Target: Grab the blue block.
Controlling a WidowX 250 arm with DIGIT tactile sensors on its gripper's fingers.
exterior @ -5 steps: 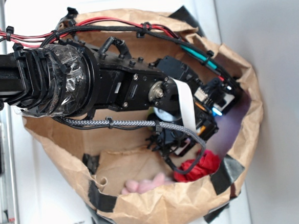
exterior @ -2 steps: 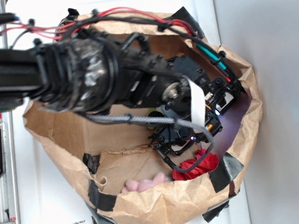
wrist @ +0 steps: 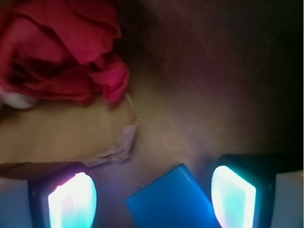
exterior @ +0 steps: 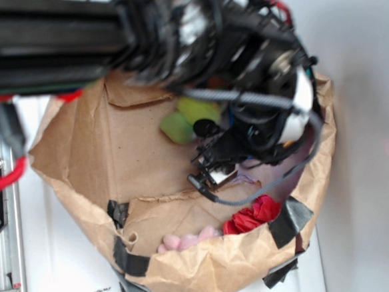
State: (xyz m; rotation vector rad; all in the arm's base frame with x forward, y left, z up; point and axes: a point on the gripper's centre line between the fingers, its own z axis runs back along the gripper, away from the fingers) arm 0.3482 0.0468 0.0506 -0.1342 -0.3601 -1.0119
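My pincer (wrist: 152, 197) hangs inside a brown paper bag (exterior: 74, 148), its two glowing fingers (wrist: 71, 202) spread wide with the blue block (wrist: 173, 199) lying between them, seen from the wrist. The block sits on the bag's floor, tilted at an angle to the fingers, closer to my right-hand finger than to the other; I cannot tell whether either finger touches it, and nothing is clamped. Up and to the left of the block, a crumpled red cloth (wrist: 61, 52) rests against a torn paper flap (wrist: 118, 142) of the bag's lining. A small pale patch shows at the cloth's lower left edge, too blurred to name.

From the exterior view, my arm (exterior: 140, 36) reaches across the top of the bag and dips down toward its right side, where the pincer (exterior: 213, 175) sits low against the bag's floor; motion blur smears the arm. The block is hidden from this view. A green plush toy (exterior: 189, 116) lies deeper in the bag, up and left of the pincer. The red cloth (exterior: 253, 215) lies just below the pincer near the bag's lower rim, and a pink soft thing (exterior: 188, 240) rests to the left of the cloth along the same rim. Black tape patches (exterior: 287, 223) mend the rim. The bag stands on a white table (exterior: 64, 282).
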